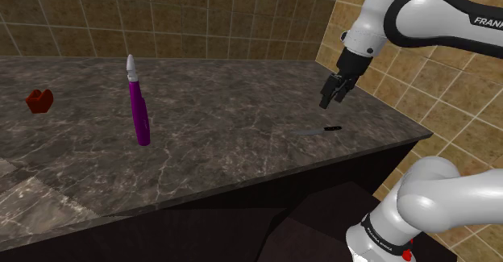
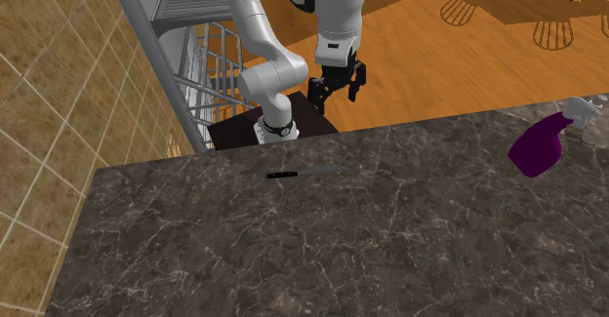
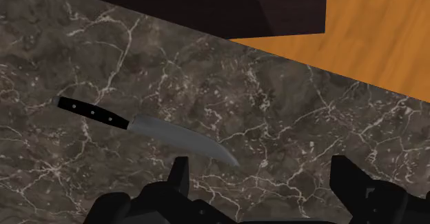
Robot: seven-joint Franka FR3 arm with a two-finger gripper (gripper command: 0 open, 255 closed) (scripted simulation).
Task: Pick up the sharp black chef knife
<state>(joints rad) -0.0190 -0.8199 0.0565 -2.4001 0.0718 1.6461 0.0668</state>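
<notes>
The chef knife (image 1: 318,129) lies flat on the dark marble counter (image 1: 209,131) near its front edge, black handle toward the shoulder view's right, grey blade toward the left. In the second exterior view the knife (image 2: 304,173) rests close to the counter's far edge. My gripper (image 1: 334,93) hangs open in the air above the knife, a short way off it. Through the wrist view, the knife (image 3: 145,127) lies beyond my two fingers (image 3: 180,178), which stand wide apart with nothing between them.
A purple spray bottle (image 1: 138,107) stands mid-counter; in the second exterior view the bottle (image 2: 547,139) is at the right. A small red object (image 1: 39,101) sits far left. Tiled walls (image 1: 201,14) back the counter. A metal rack (image 2: 210,66) stands beside my base.
</notes>
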